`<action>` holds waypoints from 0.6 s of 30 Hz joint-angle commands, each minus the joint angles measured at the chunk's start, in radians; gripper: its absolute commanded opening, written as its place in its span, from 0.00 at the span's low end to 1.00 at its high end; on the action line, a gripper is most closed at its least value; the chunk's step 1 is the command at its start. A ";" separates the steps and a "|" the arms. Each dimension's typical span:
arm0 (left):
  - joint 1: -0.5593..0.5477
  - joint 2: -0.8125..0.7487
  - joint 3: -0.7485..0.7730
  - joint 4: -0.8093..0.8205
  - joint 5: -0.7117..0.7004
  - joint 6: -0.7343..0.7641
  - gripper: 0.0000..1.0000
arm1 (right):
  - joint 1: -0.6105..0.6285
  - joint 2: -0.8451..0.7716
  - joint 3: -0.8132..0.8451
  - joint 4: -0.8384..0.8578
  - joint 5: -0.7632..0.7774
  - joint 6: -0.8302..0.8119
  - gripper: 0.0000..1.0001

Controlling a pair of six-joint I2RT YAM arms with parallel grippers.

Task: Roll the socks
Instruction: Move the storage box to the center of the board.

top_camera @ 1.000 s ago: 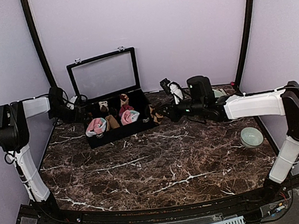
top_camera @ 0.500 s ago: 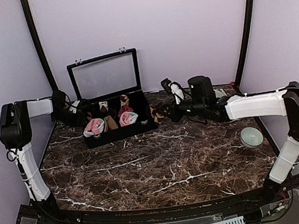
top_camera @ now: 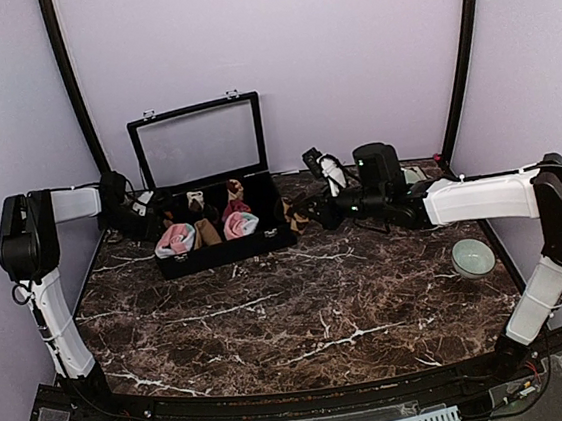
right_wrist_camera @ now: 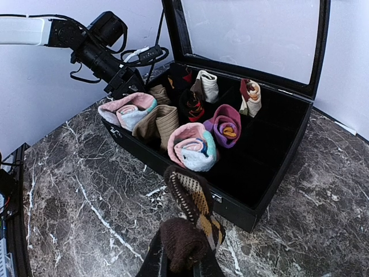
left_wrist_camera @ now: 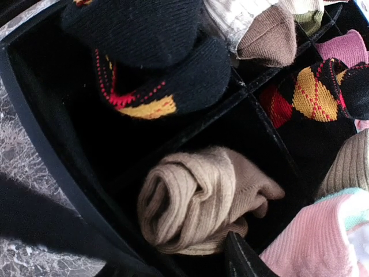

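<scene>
Where marble table [top_camera: 321,307] meets lilac walls [top_camera: 345,53] — R pincer [right_wrist_camera: 181,265] pinches sock [right_wrist_camera: 193,199]; L pincer [right_wrist_camera: 128,85] unclear.

Brown checked sock [right_wrist_camera: 190,222] bunched, seemingly half-rolled; pink sock [right_wrist_camera: 195,149] rolled.

You've got a black box [top_camera: 220,254] far left on the bench [top_camera: 302,314], its glass lid [top_camera: 198,142] standing open. Dividers split it into cells. In the left wrist view, a tan ribbed bundle [left_wrist_camera: 190,202] fills one cell, with a black sock [left_wrist_camera: 167,69] banded red and yellow in the next. A pale green bowl [top_camera: 473,257] sits well apart, near the right edge.
</scene>
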 commanded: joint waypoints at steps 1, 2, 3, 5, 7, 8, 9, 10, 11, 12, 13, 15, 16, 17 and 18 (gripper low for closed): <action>-0.058 -0.023 -0.056 -0.151 0.146 0.171 0.39 | -0.006 -0.021 0.012 0.008 0.013 0.002 0.00; -0.065 -0.023 -0.059 -0.163 0.153 0.185 0.38 | -0.006 -0.020 0.014 0.004 0.017 -0.001 0.00; -0.072 -0.025 -0.066 -0.176 0.162 0.196 0.37 | -0.006 -0.018 0.017 -0.001 0.021 -0.002 0.00; -0.087 -0.036 -0.084 -0.195 0.177 0.214 0.35 | -0.006 -0.015 0.023 -0.016 0.026 -0.007 0.00; -0.106 -0.051 -0.107 -0.208 0.184 0.235 0.35 | -0.007 -0.013 0.028 -0.029 0.035 -0.013 0.00; -0.113 -0.059 -0.124 -0.212 0.196 0.243 0.34 | -0.008 -0.012 0.031 -0.037 0.041 -0.016 0.00; -0.120 -0.067 -0.136 -0.216 0.202 0.250 0.34 | -0.009 -0.011 0.034 -0.044 0.050 -0.022 0.00; -0.127 -0.077 -0.150 -0.217 0.208 0.257 0.34 | -0.009 -0.010 0.037 -0.051 0.057 -0.030 0.00; -0.132 -0.088 -0.165 -0.217 0.213 0.263 0.34 | -0.009 -0.010 0.041 -0.060 0.068 -0.037 0.00; -0.139 -0.098 -0.177 -0.220 0.219 0.268 0.34 | -0.010 -0.008 0.046 -0.070 0.076 -0.044 0.00; -0.146 -0.107 -0.188 -0.227 0.224 0.276 0.34 | -0.010 -0.006 0.050 -0.077 0.089 -0.052 0.00; -0.157 -0.118 -0.201 -0.243 0.238 0.289 0.34 | -0.012 0.000 0.057 -0.093 0.108 -0.072 0.00; -0.164 -0.124 -0.207 -0.252 0.244 0.296 0.34 | -0.014 0.005 0.058 -0.100 0.117 -0.080 0.00; -0.169 -0.131 -0.215 -0.254 0.245 0.299 0.35 | -0.017 0.012 0.088 -0.106 0.123 -0.089 0.00; -0.174 -0.136 -0.220 -0.256 0.246 0.300 0.35 | -0.020 0.020 0.103 -0.114 0.124 -0.098 0.00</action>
